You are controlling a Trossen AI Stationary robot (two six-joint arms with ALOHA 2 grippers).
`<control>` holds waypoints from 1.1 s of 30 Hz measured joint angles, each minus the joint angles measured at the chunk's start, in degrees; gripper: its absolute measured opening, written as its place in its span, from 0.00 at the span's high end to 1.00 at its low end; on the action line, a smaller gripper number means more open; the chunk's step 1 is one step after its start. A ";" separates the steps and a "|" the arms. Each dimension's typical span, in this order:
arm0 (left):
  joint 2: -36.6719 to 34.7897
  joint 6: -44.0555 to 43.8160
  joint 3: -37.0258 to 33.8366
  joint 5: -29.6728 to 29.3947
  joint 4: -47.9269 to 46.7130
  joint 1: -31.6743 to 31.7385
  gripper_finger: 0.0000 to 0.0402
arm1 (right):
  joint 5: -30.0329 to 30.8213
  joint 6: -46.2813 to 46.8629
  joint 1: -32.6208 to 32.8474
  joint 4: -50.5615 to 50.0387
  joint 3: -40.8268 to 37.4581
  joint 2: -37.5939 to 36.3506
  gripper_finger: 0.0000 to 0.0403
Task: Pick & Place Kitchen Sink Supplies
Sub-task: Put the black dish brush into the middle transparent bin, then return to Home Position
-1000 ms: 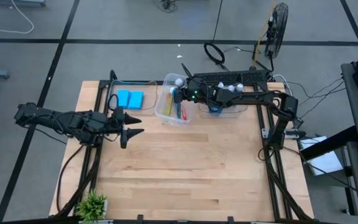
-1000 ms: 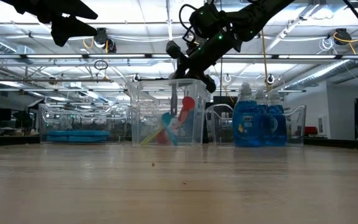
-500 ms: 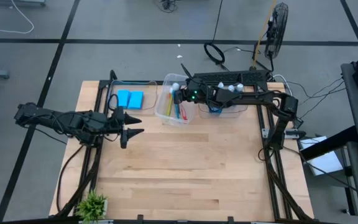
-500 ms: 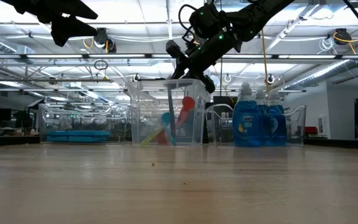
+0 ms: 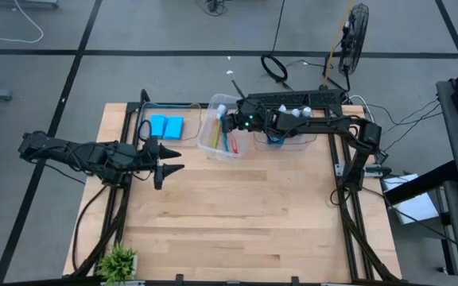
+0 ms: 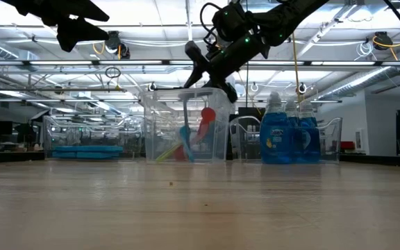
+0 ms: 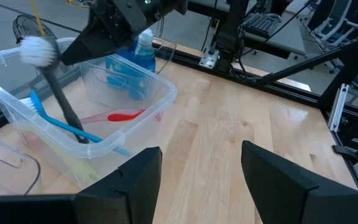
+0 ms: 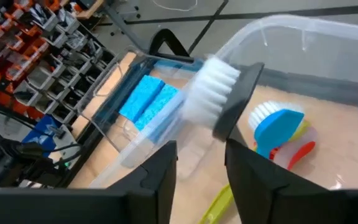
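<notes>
A black-handled brush with a white bristle head (image 7: pixel 39 50) stands slanted in a clear bin (image 5: pixel 223 137). Its handle end is down among the blue, red and yellow brushes (image 7: pixel 114 116), and its head (image 8: pixel 213 90) rises above the rim. My right gripper (image 5: pixel 230 121) hovers open over that bin, with the brush head just beyond its fingertips (image 8: pixel 201 168). My left gripper (image 5: pixel 168 159) hangs open and empty above the table's left part. Blue sponges (image 5: pixel 166 125) lie in the left bin. Blue bottles (image 6: pixel 287 135) stand in the right bin.
Three clear bins stand in a row along the table's far edge. A small green plant (image 5: pixel 118 260) sits at the near left corner. The wooden table top (image 5: pixel 237 214) lies bare in front of the bins.
My right gripper has opened over the middle bin and let go of the black-handled brush. The brush's white head has tipped a little toward the table's left edge, while its handle end stays down in the bin.
</notes>
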 joint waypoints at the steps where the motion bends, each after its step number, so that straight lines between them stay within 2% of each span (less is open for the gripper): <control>1: 0.00 -0.01 0.00 0.01 0.00 0.00 0.44 | 0.00 -0.04 -0.12 0.51 0.00 0.00 0.68; 8: 0.02 0.00 0.00 0.24 0.00 0.00 0.44 | -0.17 -0.65 -0.30 7.07 0.00 -0.02 0.64; 14: 0.00 0.04 0.00 3.06 0.00 0.00 0.44 | -0.20 -3.53 0.03 7.53 -0.07 -2.55 0.65; 21: 0.00 0.37 0.00 4.50 0.03 0.00 0.44 | -1.77 -15.11 2.50 8.98 -0.07 -10.53 0.66; 27: 0.00 0.36 0.00 4.52 0.22 0.00 0.44 | -1.73 -24.49 4.60 4.81 -0.02 -19.25 0.76; 33: -0.16 0.90 0.00 4.56 2.77 0.00 0.44 | -1.70 -30.45 5.57 -6.14 -0.02 -27.28 0.95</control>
